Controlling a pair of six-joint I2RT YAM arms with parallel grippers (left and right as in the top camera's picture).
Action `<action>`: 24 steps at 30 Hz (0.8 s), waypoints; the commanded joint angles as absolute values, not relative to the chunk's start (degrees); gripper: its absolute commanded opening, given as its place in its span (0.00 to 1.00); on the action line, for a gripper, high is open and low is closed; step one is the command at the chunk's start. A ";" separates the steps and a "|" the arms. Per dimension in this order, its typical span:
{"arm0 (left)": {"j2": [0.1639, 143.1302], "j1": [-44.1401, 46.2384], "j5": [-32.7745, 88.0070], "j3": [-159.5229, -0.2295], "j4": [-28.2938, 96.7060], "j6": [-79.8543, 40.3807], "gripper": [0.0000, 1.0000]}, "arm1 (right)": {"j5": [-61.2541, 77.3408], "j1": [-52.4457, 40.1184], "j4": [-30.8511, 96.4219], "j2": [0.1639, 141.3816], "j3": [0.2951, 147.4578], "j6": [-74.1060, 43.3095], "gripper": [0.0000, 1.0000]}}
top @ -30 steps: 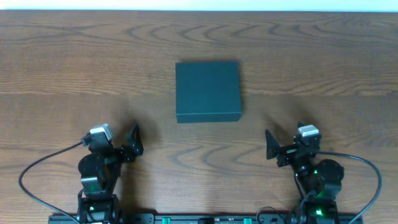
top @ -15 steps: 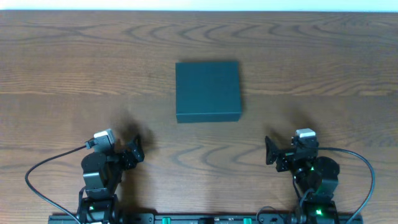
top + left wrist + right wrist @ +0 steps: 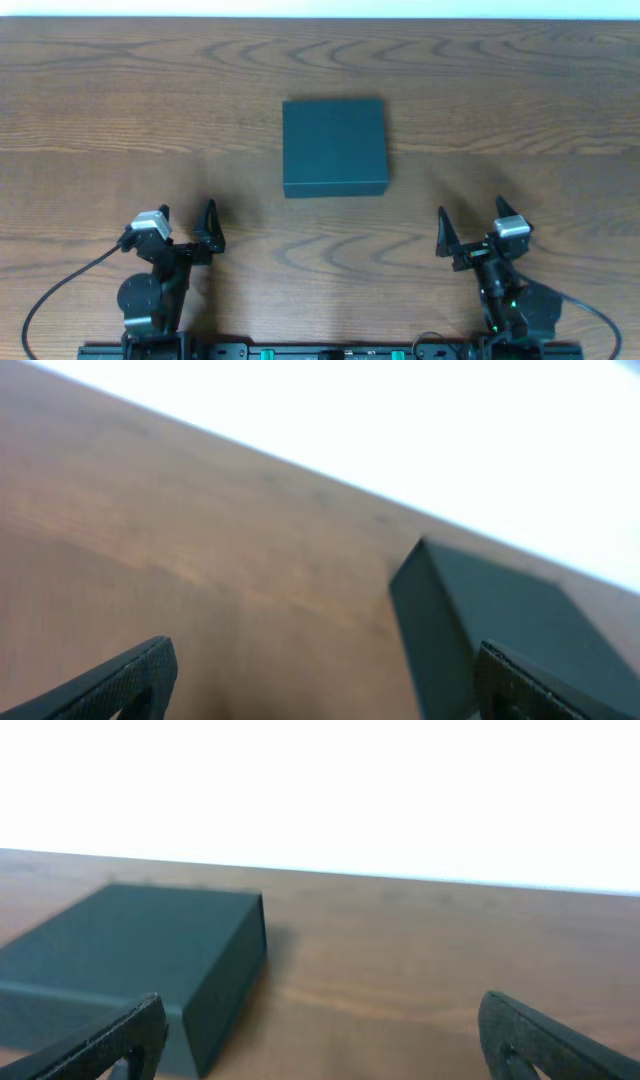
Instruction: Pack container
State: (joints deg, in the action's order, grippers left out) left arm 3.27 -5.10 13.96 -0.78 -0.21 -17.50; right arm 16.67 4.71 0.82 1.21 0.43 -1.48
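Your left gripper (image 3: 187, 214) sits low, jaws spread wide, holding nothing. Your right gripper (image 3: 470, 218) mirrors it: jaws wide apart, holding nothing. The right is level, the left tilted to one side, both with fingertips pointing forward, wrists tucked near the mounts.

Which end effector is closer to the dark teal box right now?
Right, narrowly. The right end effector sits off the near right corner of the teal box; the left end effector sits farther out, off its near left corner.
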 commanded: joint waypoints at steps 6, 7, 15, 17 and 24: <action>0.19 -5.21 14.41 -0.30 2.96 -16.27 0.95 | 16.32 4.03 2.76 0.64 0.32 -2.09 0.99; 0.21 -5.21 14.41 -0.30 2.96 -16.27 0.95 | 16.32 4.03 2.76 0.64 0.32 -2.09 0.99; 0.25 -5.23 14.41 -0.30 2.96 -16.27 0.96 | 16.32 4.03 2.79 0.67 0.32 -2.09 0.99; 0.25 -5.23 14.41 -0.30 2.96 -16.27 0.95 | 16.32 4.03 2.76 0.67 0.32 -2.09 0.99; 0.27 -5.21 14.52 -0.30 2.96 -16.27 0.96 | 16.32 4.03 2.79 0.67 0.32 -2.09 0.99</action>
State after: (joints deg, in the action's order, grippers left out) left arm 0.62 -5.10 13.93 -0.78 -0.19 -17.50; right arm 16.64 4.54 2.42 1.04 0.43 -1.48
